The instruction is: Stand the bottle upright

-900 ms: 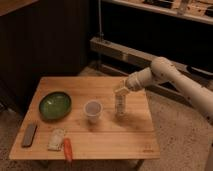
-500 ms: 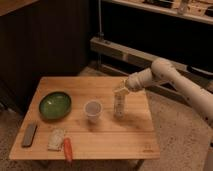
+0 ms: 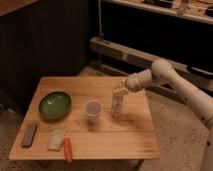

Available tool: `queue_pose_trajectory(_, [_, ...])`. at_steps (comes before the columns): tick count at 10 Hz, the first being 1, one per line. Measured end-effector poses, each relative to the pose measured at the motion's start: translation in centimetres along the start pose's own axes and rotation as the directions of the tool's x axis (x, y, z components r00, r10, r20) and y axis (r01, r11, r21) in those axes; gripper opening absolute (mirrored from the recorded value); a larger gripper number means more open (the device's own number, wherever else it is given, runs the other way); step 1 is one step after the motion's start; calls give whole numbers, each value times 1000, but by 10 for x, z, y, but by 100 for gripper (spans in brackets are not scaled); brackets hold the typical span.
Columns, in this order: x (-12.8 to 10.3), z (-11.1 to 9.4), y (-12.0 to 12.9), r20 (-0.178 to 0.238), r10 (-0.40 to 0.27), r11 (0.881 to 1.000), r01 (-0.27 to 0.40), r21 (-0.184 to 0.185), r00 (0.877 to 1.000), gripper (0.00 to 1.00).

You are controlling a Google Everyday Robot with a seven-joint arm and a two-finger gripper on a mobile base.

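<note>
Standing upright on the bench (image 3: 116, 141), the bottle (image 3: 117, 106) sits just beside the cup (image 3: 93, 109), at its 3 o'clock. The gripper (image 3: 120, 93) meets the bottle's top and blends into it; its grasp cannot be told. The arm (image 3: 170, 80) is cut off at 4 o'clock.

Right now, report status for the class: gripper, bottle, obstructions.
Gripper at top of slim cream-white plastic bottle. Bottle roughly upright on wooden table. Translucent whitish cup beside it, apart.
</note>
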Motion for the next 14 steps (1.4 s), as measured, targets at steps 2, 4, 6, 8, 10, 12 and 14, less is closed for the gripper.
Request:
queue_pose_trajectory(2, [7, -8, 0, -20, 28, 999, -28, 32, 999, 27])
queue_pose_trajectory(4, [5, -5, -1, -4, 18, 1000, -18, 23, 1000, 27])
queue_pose_trajectory(6, [5, -5, 0, 1, 9, 1000, -9, 11, 1000, 27])
queue_pose_trajectory(8, [6, -7, 0, -13, 18, 1000, -18, 18, 1000, 27])
queue_pose_trajectory(10, [11, -13, 0, -16, 31, 999, -30, 29, 999, 27])
queue_pose_trajectory(12, [9, -10, 0, -13, 24, 999, -24, 23, 1000, 27])
queue_pose_trajectory(14, [10, -11, 0, -16, 24, 999, -23, 23, 1000, 27])
